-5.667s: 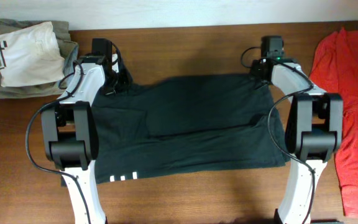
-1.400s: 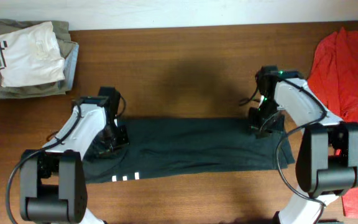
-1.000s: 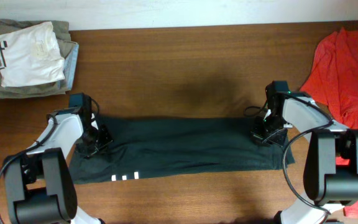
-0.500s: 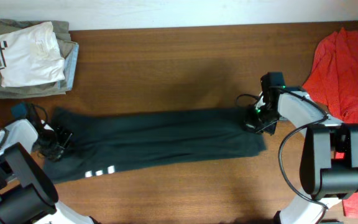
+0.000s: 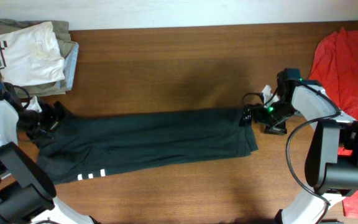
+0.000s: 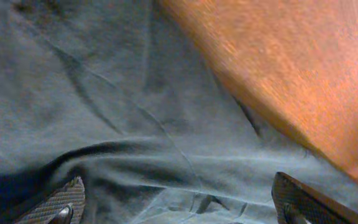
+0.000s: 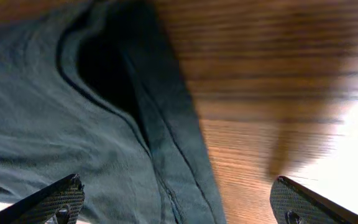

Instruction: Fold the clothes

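Observation:
The clothes, a black T-shirt, lie folded into a long band across the table, with small white marks near the front left edge. My left gripper is at the band's left end, and in the left wrist view it stands open over creased dark cloth, holding nothing. My right gripper is at the band's right end. Seen from the right wrist, that gripper stands open over the shirt's hemmed edge, half above bare wood.
A stack of folded white, khaki and pale-blue garments sits at the back left corner, close to my left arm. A red T-shirt lies along the right edge. Bare wooden table stretches behind the black shirt.
Both grippers have opened and let go of the shirt. The band has slid to the left; my left arm swung out to the far left and my right gripper backed off the shirt's right end.

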`<state>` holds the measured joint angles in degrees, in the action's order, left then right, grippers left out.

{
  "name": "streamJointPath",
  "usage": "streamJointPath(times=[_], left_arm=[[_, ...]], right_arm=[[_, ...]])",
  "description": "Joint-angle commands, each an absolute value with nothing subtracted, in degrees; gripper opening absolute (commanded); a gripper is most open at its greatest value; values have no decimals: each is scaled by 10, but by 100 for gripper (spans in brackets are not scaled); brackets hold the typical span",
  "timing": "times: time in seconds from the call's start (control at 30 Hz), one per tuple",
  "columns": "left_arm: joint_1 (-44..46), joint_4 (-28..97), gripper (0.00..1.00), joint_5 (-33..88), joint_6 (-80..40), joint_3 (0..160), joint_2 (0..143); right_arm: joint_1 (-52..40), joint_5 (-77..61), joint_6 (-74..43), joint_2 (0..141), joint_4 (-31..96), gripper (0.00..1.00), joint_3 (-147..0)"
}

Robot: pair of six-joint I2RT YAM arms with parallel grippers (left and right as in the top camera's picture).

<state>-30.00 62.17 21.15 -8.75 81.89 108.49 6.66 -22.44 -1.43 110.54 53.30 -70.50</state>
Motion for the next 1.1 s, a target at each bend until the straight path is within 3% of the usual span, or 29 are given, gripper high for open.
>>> streamJointPath(times=[0.0, 0.17, 0.2, 0.23, 0.27, 0.3, 0.37, 0.53, 0.6, 0.77, 0.93, 1.07], left_arm=[[-267, 624, 99, 194, -72, 827, 987], [-259, 628, 99, 200, -72, 826, 955], [-259, 631, 99, 200, -72, 825, 955], [-259, 632, 99, 200, -72, 825, 955], [-259, 637, 99, 199, -72, 825, 955], [-259, 642, 99, 199, -72, 825, 955], [-259, 641, 99, 199, -72, 825, 955], [-259, 641, 99, 197, -72, 825, 955], [-259, 641, 99, 197, -72, 825, 955], [-259, 637, 99, 197, -72, 825, 955], [-259, 637, 99, 197, -72, 825, 955], [-259, 637, 99, 197, -72, 825, 955]], right_arm=[[64, -265, 7, 1103, 513, 99, -672], [29, -326, -5, 1111, 505, 95, -631], [17, -326, -21, 1111, 504, 85, -630], [1, -323, -42, 1111, 492, 50, -630], [-5, -311, -76, 1111, 486, 22, -630], [-3, -280, -120, 1111, 481, 4, -630], [10, -243, -137, 1109, 492, 4, -642], [77, -40, -168, 1079, 669, 4, -778], [76, -38, -169, 1057, 717, 4, -827], [-62, -119, -171, 1035, 723, 4, -848], [-257, -122, -243, 1064, 633, 4, -846], [-339, -121, -261, 1082, 564, 4, -846]])
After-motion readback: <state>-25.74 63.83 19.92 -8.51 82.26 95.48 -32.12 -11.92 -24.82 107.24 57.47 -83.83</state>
